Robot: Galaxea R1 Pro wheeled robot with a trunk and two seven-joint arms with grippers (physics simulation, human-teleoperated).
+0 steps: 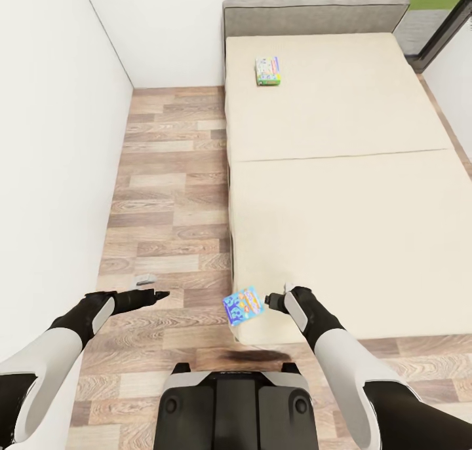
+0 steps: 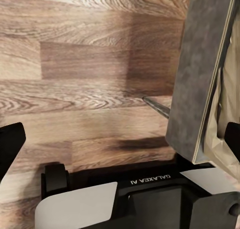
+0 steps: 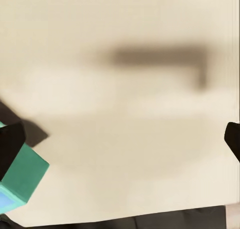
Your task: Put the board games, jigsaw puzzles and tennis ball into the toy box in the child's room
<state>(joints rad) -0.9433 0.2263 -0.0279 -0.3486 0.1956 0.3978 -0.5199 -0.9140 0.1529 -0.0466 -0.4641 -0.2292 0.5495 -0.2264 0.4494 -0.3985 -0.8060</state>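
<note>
Barely begun: blue board game (image 1: 243, 304) at the bed's (image 1: 341, 207) near-left corner, just beside the right gripper (image 1: 269, 300), spread wide, not yet gripped. Second board game (image 1: 268, 71) lying far up near the headboard. Left gripper (image 1: 162, 295) empty over floor, spread wide too.

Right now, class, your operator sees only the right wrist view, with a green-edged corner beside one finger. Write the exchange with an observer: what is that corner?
Observer: It is the blue board game, lying at the bed's near corner, partly past its edge.
Operator: Any other game on the bed?
Observer: Yes, a second board game lies near the headboard.
Operator: Where is the left gripper?
Observer: The left gripper hangs open over the wood floor, holding nothing.
</note>
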